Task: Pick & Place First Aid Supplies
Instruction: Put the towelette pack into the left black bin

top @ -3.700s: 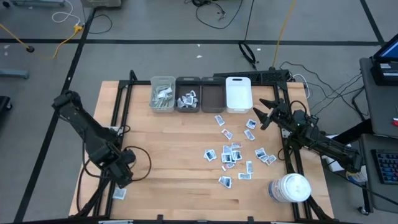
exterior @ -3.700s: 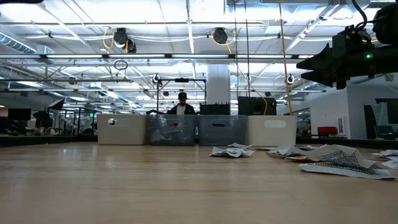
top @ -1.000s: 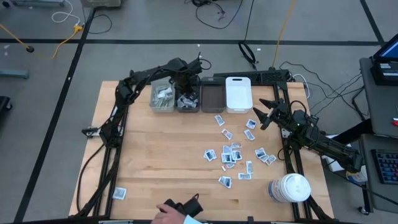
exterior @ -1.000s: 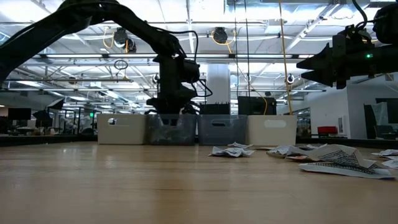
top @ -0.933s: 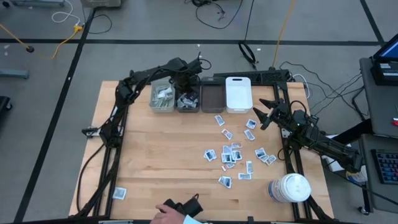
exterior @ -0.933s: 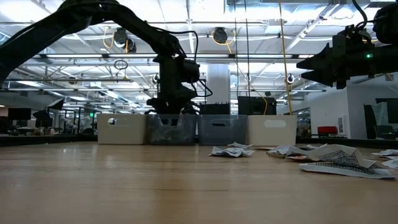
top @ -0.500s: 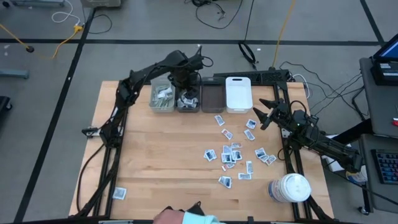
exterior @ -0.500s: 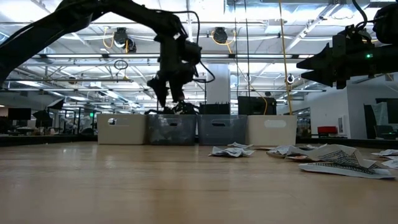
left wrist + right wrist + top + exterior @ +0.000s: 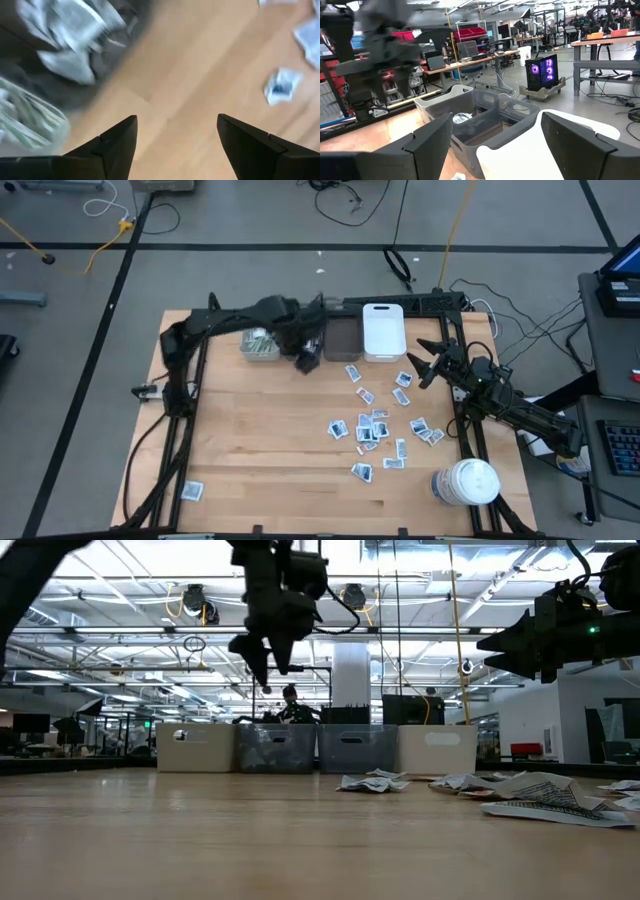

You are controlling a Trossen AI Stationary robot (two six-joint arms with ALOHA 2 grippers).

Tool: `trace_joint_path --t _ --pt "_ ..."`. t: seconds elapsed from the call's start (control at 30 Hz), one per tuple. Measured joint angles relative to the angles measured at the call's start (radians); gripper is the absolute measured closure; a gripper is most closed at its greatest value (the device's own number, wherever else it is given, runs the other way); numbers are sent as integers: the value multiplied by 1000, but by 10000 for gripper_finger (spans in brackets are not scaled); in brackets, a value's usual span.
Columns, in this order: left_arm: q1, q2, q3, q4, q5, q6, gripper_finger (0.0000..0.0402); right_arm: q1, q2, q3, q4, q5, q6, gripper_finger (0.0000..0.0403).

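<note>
Many of the first aid supplies (image 9: 375,428) lay loose on the bare table (image 9: 250,450) when we took this reading: we noted a scatter of small printed sachets right of centre, reaching almost up to the bins, plus one stray sachet (image 9: 191,491) alone near the front left corner. Some items were already sorted. The pale bin (image 9: 261,345) at the left end of the back row held greenish wrapped strips, and the wrist view showed crumpled sachets in the dark bin (image 9: 75,45) next to it. The empty grey bin (image 9: 342,335) and the white bin (image 9: 383,332) completed the row.

We saw the left gripper (image 9: 308,358) hanging above the table just in front of the bins, fingers parted with nothing between them, only bare wood below. The right gripper (image 9: 428,363) waited at the right edge, fingers spread wide and empty. A white jar (image 9: 466,483) stood at the front right.

We judged the task early to midway, since many sachets still lay on the table.
</note>
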Motion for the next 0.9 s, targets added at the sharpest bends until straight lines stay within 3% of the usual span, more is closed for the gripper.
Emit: trace_joint_path --t 0.27,0.43,0.7,0.9 --pt "-269 -249 -354 117 2 -142 120 0 0 0 0 0 0 105" --pt "-480 -368 -514 134 18 -262 119 0 0 0 0 0 0 105" --pt "-812 -459 -659 142 61 -344 119 0 0 0 0 0 0 105" --pt "-1020 -475 -702 142 63 -387 119 0 0 0 0 0 0 105"
